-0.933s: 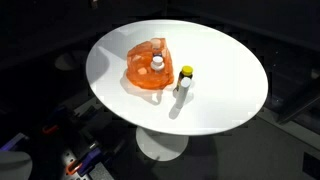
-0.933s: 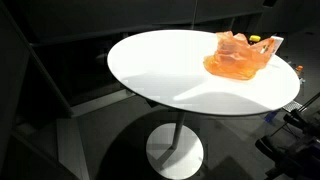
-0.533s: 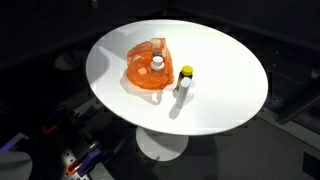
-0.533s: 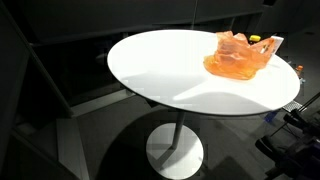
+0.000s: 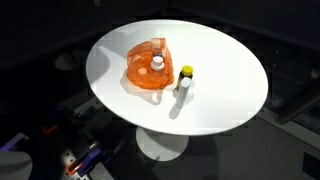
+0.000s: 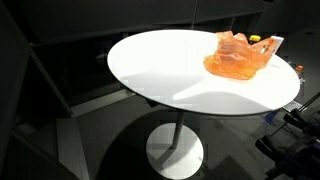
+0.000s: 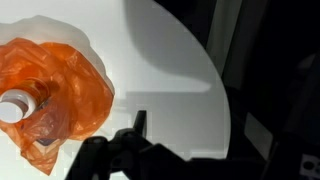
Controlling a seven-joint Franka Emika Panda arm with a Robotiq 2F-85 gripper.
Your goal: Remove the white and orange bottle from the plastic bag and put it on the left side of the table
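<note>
An orange plastic bag (image 5: pixel 146 70) lies on the round white table (image 5: pixel 225 70). A bottle with a white cap (image 5: pixel 157 62) stands inside it; its body is veiled by the orange plastic. In the wrist view the bag (image 7: pixel 60 90) is at the left with the white cap (image 7: pixel 15 105) showing. My gripper (image 7: pixel 175 135) is a dark silhouette at the bottom of the wrist view, above the table to the right of the bag, apart from it. One finger shows with bare table beside it, so it looks open and empty. The gripper is out of both exterior views.
A second bottle with a yellow cap (image 5: pixel 184 80) stands on the table right beside the bag; its cap also shows behind the bag (image 6: pixel 254 40). The table edge (image 7: pixel 222 110) drops to dark floor. Cables and gear lie on the floor (image 5: pixel 75 158).
</note>
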